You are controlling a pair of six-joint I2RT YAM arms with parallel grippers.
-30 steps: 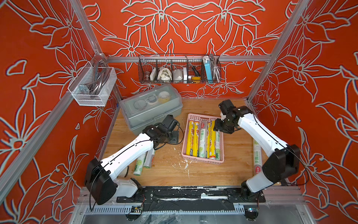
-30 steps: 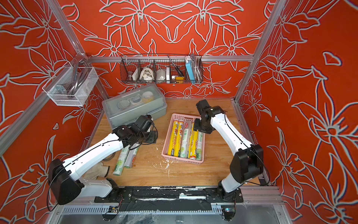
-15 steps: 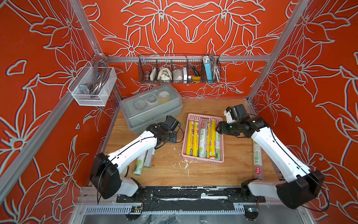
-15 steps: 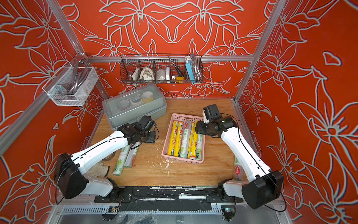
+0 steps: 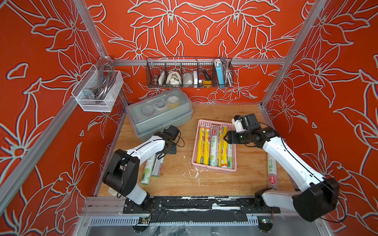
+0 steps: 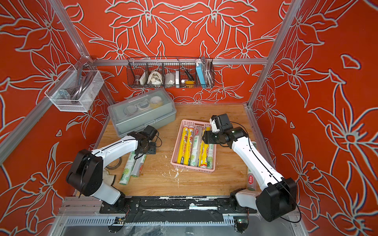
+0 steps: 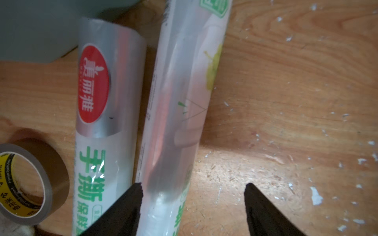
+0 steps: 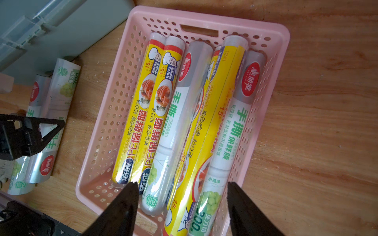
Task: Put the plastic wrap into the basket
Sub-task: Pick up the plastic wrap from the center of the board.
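1. Your left gripper (image 7: 193, 185) hangs over the table with its jaws apart, straddling a white-green roll (image 7: 180, 102). Nothing is clamped. The roll sits off-centre, close against one finger (image 7: 124, 212).
2. A silver roll (image 7: 102, 102) lies just beside it, with a brown tape ring (image 7: 30, 179) nearby. If you descend on this line, that finger could land on the silver roll or wedge between the two.
3. Closing off-centre would likely shove the glossy roll sideways, and it may slip or roll away.
4. In both top views the left gripper is over the rolls' far ends. A grip there would probably let the long roll droop.
5. Your right gripper (image 8: 182, 183) is also spread and empty, hovering over one end of the basket (image 8: 204, 16). It could block the left arm's delivery.
6. About six rolls (image 8: 159, 114) already lie in the basket, covering its floor, and one rides on top. Another may perch and tumble over the low wall.
7. A stray roll (image 5: 272, 171) lies at the table's right edge, partly under the right arm and near the wall. That looks like an awkward reach.
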